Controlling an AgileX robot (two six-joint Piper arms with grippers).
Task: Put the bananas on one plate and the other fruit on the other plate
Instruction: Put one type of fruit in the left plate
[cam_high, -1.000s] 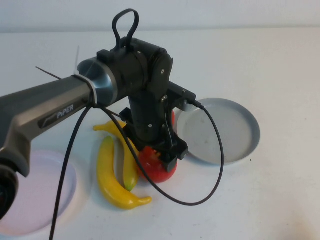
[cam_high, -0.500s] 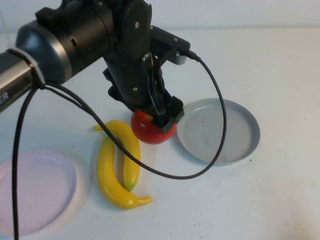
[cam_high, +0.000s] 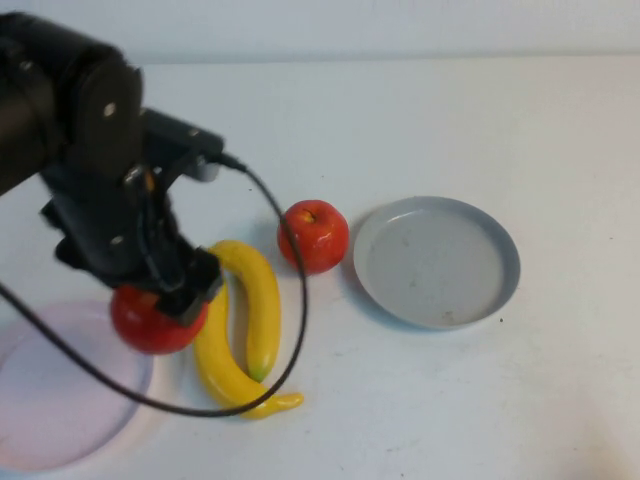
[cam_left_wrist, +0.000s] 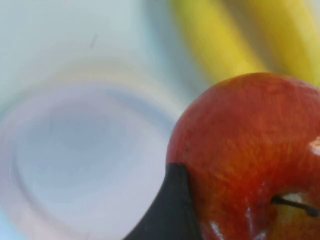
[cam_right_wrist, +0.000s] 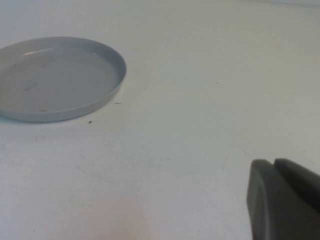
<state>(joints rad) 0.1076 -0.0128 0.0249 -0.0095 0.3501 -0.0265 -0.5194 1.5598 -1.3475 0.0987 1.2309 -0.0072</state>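
Gripping one red apple (cam_high: 150, 320), the left gripper (cam_high: 165, 300) hangs just beside the pink plate's (cam_high: 60, 400) near-bananas (cam_high: 245, 335) rim (plate lies leftward). Right gripper (cam_right_wrist: 282, 200) parked, fingers together, beside the grey plate (cam_right_wrist: 55, 80).

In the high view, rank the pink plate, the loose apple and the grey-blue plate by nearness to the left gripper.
The left gripper holds an apple; the right gripper sits apart.
1. Pink plate, just below-left.
2. Loose apple, centre.
3. Grey-blue plate, far right.
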